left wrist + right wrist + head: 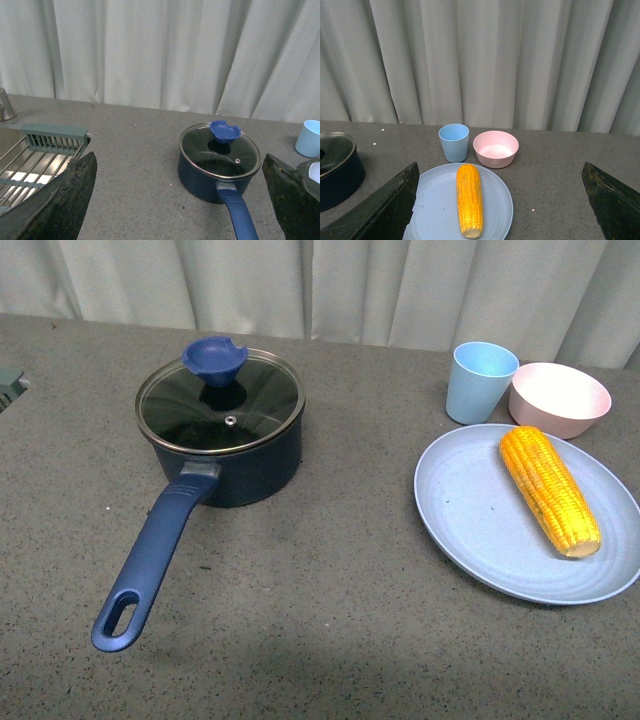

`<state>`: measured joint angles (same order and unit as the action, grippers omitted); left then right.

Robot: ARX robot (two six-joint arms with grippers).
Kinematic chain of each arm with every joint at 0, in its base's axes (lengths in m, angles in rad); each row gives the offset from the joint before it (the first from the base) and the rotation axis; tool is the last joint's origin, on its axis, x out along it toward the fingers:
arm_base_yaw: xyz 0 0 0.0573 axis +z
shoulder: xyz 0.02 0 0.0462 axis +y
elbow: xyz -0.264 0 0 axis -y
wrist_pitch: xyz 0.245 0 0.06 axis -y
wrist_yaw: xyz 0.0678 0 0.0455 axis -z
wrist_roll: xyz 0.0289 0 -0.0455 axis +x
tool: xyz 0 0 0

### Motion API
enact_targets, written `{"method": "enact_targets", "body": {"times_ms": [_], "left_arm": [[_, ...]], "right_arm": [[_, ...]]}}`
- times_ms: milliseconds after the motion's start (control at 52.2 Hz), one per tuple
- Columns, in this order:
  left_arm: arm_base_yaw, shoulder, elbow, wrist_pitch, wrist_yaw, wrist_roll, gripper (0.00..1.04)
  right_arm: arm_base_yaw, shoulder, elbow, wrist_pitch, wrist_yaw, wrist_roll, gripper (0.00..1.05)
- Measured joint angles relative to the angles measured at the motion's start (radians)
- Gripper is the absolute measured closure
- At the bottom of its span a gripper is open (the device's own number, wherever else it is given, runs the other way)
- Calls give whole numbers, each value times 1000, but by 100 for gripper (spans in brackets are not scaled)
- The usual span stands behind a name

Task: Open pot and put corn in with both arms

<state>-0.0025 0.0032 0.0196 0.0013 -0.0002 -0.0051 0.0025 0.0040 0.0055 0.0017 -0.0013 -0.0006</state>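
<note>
The navy pot [230, 465] stands left of centre on the grey table, its glass lid [220, 400] with a blue knob [214, 360] resting on it, its long handle [150, 570] running toward me. The corn [549, 489] lies on a pale blue plate [470, 510] at the right. Neither arm shows in the front view. My left gripper [182, 200] is open, held back from the pot [205, 177], nothing between the fingers. My right gripper [502, 200] is open, held back from the corn [470, 199] on the plate [437, 210].
A light blue cup [479, 382] and a pink bowl [558, 398] stand behind the plate. In the left wrist view a metal sink rack [35, 167] lies beside the pot's side of the table. White curtains [400, 285] hang behind the table.
</note>
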Motion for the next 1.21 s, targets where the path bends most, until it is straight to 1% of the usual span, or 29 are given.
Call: {"method": "enact_targets", "body": {"times_ms": [1206], "left_arm": [[0,0,0,0,0,0,7]], "right_arm": [[0,0,0,0,0,0,9]]}}
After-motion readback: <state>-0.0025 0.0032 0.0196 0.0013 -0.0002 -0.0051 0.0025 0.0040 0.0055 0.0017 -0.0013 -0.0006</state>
